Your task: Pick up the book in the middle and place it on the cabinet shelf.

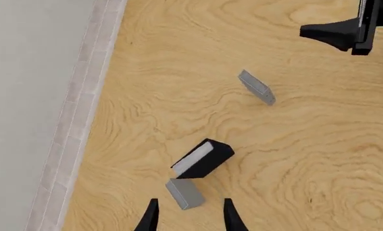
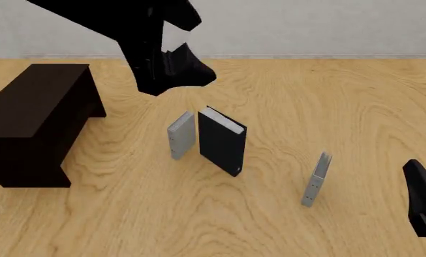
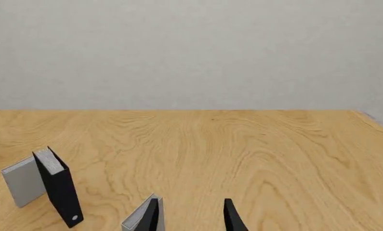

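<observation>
Evidently the black book (image 2: 222, 140) stands upright on its bottom edge in the middle of the wooden table (image 2: 327, 96), its white page edge on top, with the smaller grey book (image 2: 182, 134) just beside it and the thin grey book (image 2: 316, 179) well apart. It looks rigid, thick and fairly heavy, yet easy to topple. The left gripper (image 1: 190, 216) hangs above it with jaws parted and empty; pinching across the two covers near the top seems safest. The right gripper (image 3: 190, 215) is spread, idle. The cabinet (image 2: 37, 115) waits at left.
</observation>
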{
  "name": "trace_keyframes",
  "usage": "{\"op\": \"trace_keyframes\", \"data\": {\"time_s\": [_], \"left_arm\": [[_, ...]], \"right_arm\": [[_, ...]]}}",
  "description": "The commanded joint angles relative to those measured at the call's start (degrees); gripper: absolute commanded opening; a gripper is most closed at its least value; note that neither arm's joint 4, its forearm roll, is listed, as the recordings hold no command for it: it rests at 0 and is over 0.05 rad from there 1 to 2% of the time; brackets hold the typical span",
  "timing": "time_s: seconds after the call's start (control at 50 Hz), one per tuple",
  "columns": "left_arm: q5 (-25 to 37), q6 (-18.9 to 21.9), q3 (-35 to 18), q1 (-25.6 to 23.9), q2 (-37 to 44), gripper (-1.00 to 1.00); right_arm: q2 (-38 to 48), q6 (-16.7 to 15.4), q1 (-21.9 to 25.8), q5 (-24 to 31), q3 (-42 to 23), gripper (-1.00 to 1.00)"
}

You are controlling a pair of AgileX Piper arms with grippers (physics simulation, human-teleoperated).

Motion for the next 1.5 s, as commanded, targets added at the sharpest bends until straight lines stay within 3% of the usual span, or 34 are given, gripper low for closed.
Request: {"op": "trace_keyframes", "data": {"time_s": [0.02, 0.18, 0.26, 0.32, 0.36, 0.6, 0.7, 0.82, 1.14, 1.5], "left_arm": [[6.70, 6.61, -0.20, -2.68, -0.21, 1.00], [7.92, 10.59, -2.79, -3.27, 0.62, 1.00], [6.16, 15.10, 2.86, -3.41, -0.70, 1.00], [5.96, 14.81, 2.52, -3.67, -0.10, 1.00], [5.70, 17.06, 4.29, -3.90, -0.11, 1.00], [1.51, 21.35, 6.94, -2.43, 2.21, 1.00], [0.20, 21.49, 5.32, -2.67, 3.54, 1.00], [-1.68, 24.42, 7.74, -3.03, 3.60, 1.00], [-1.75, 27.05, 9.65, -1.55, 6.33, 1.00], [-2.55, 31.45, 5.58, 3.14, 11.50, 1.00]], "right_arm": [[0.01, 0.01, -0.01, 0.00, 0.00, 1.00], [0.00, 0.00, 0.00, 0.00, 0.00, 1.00], [0.01, 0.01, -0.01, 0.00, 0.00, 1.00], [0.00, 0.00, 0.00, 0.00, 0.00, 1.00], [-0.01, -0.03, 0.00, 0.00, 0.00, 1.00], [-0.01, 0.02, -0.01, 0.00, 0.00, 1.00], [-0.01, 0.00, 0.00, 0.00, 0.00, 1.00], [0.01, 0.01, 0.00, 0.00, 0.00, 1.00], [0.00, -0.01, -0.01, 0.00, 0.00, 1.00], [-0.01, -0.01, 0.01, 0.00, 0.00, 1.00]]}}
